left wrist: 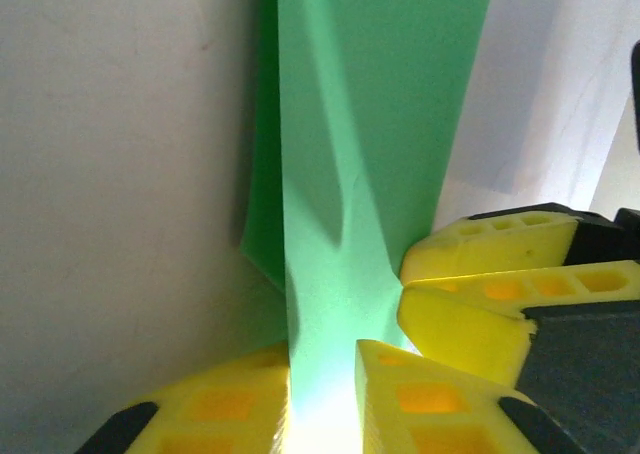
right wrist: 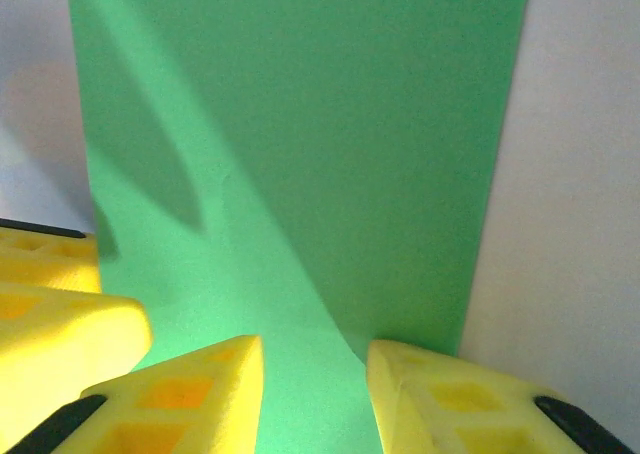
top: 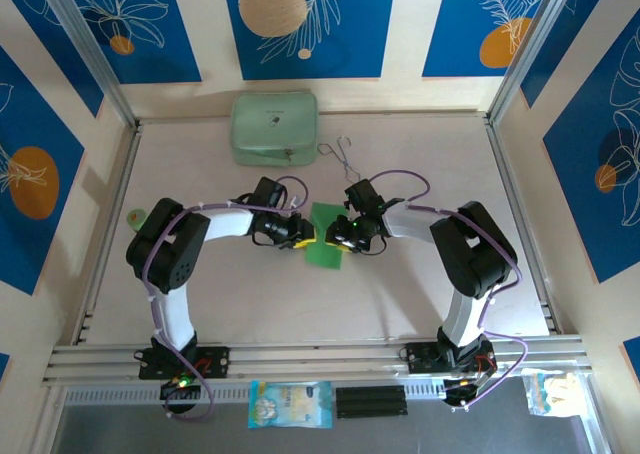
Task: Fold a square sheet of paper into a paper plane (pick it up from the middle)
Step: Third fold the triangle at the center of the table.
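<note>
Finds the square sheet of paper (top: 326, 255) at the centre of the worktop (top: 250, 304), creased. Puts the left gripper (top: 304, 237) at its 9 o'clock side and the right gripper (top: 339, 237) at 3 o'clock, tips nearly touching. Shows the left gripper almost closed, with a strip of the sheet between its fingers (left wrist: 430, 404); cannot tell whether clamped. Shows the right gripper partly open, with green paper running into the gap. Places the mint case (top: 274, 126) at 12 o'clock, with wire tongs (top: 340, 155) just beside it at 3 o'clock.
</note>
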